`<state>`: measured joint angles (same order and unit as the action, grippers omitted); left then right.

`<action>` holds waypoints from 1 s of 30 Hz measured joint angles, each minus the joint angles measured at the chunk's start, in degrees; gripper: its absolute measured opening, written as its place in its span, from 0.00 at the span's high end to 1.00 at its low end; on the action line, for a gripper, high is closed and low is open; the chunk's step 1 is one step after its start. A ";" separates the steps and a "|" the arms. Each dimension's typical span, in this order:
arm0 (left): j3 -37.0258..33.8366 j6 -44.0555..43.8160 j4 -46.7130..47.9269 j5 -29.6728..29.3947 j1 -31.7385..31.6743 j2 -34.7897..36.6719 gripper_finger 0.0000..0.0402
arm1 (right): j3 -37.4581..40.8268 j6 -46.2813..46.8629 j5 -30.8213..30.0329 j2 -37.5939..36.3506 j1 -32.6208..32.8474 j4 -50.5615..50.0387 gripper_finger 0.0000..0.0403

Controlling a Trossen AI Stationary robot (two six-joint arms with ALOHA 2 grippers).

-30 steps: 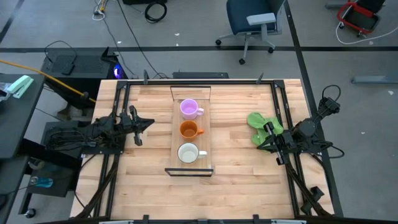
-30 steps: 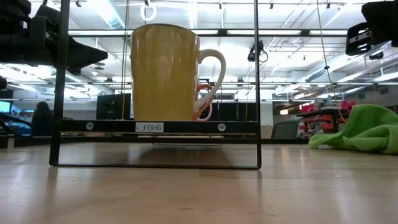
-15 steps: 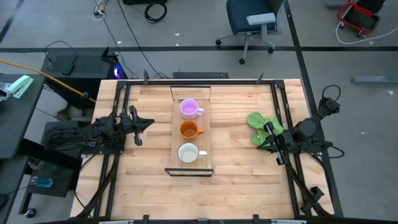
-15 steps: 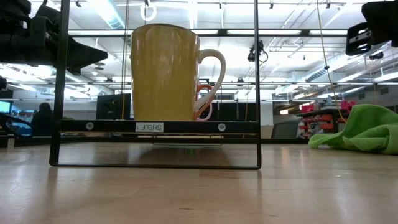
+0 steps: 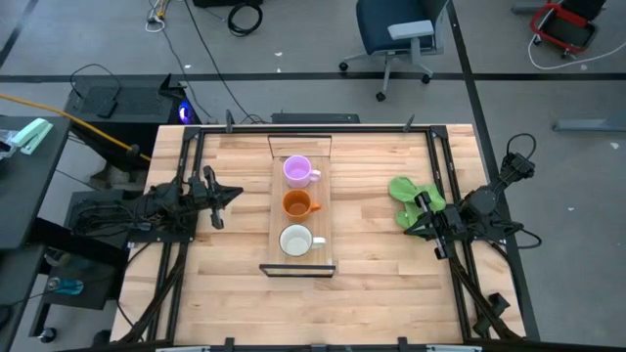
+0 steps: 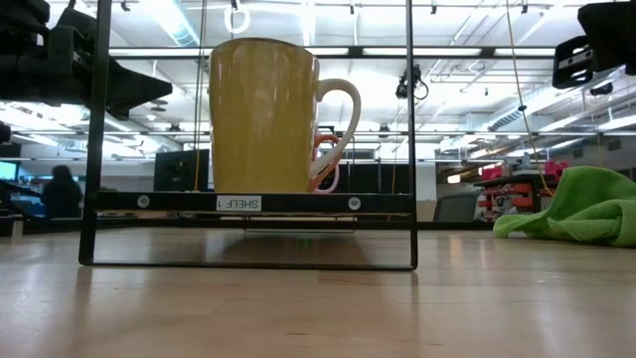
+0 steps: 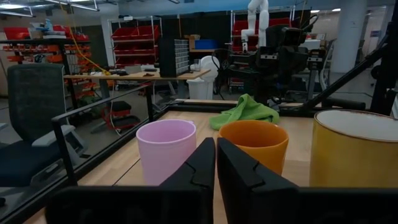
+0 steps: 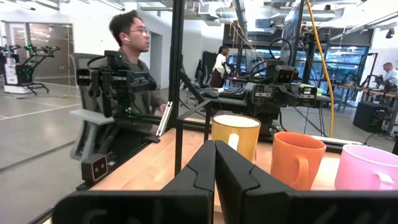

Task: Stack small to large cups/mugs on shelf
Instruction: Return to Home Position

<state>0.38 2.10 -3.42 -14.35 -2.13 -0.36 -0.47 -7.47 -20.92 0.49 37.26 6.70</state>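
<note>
The left gripper (image 7: 216,149) is closed on nothing at the left edge of the table (image 5: 372,284). The right gripper (image 8: 215,149) is also closed and empty, at the right edge just beside the green cloth (image 5: 406,191). Between them, mid-table, the shelf (image 5: 278,220) carries the purple mug (image 5: 296,170), orange mug (image 5: 296,203) and yellow mug (image 5: 295,240) in a row. Stacking looks finished; the step in hand seems to be parking the arms, which needs no grasp.

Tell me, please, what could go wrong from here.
The right gripper hangs by the green cloth, so its next move might snag it. The purple mug, orange mug and yellow mug stand close in a row on the narrow shelf; a bump could topple them. The left gripper waits on the opposite side.
</note>
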 joint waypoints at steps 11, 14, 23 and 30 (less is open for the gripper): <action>-0.01 -0.01 0.00 0.01 0.00 0.00 0.92 | 0.00 -0.01 -0.01 0.00 -0.01 0.00 0.97; -0.01 0.00 0.02 0.02 -0.01 0.00 0.92 | 0.00 0.01 0.01 0.02 -0.01 0.02 0.97; 0.00 0.00 0.02 0.00 0.00 0.00 0.95 | 0.00 0.00 0.01 0.00 0.00 0.00 0.97; 0.00 0.01 0.02 0.00 0.00 0.00 0.92 | 0.00 -0.01 0.01 0.00 0.00 0.01 0.97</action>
<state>0.38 2.11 -3.40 -14.35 -2.13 -0.36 -0.47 -7.49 -20.91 0.49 37.26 6.71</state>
